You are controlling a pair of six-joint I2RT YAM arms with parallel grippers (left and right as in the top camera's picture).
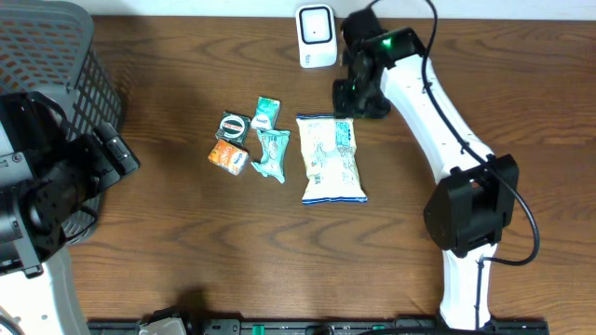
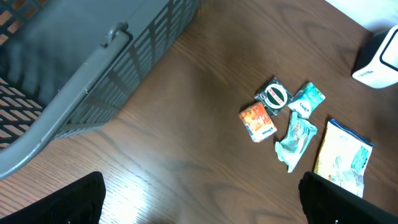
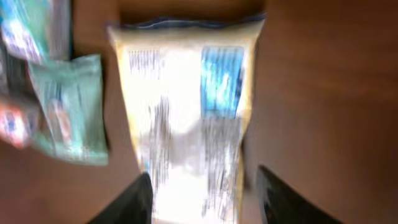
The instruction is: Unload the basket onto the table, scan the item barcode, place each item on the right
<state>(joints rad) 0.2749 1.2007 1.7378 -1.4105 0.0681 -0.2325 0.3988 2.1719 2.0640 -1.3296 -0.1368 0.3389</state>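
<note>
The item, a yellow-and-white snack bag [image 1: 331,158] with blue print, lies flat on the brown table. The white barcode scanner [image 1: 317,35] stands at the far edge, just beyond the bag's top. My right gripper [image 1: 358,102] hovers over the bag's far end. In the blurred right wrist view the bag [image 3: 186,118] lies below and between the fingers of the right gripper [image 3: 204,174], whose jaws stand apart, clear of it on the right side. My left gripper [image 2: 200,183] is wide open over bare table by the basket, holding nothing.
A grey mesh basket [image 1: 56,56] fills the far left corner. Left of the bag lie small packets: a square black one [image 1: 233,126], an orange one [image 1: 226,155] and two teal ones [image 1: 267,112] [image 1: 273,154]. The right arm's base [image 1: 470,209] stands at the right.
</note>
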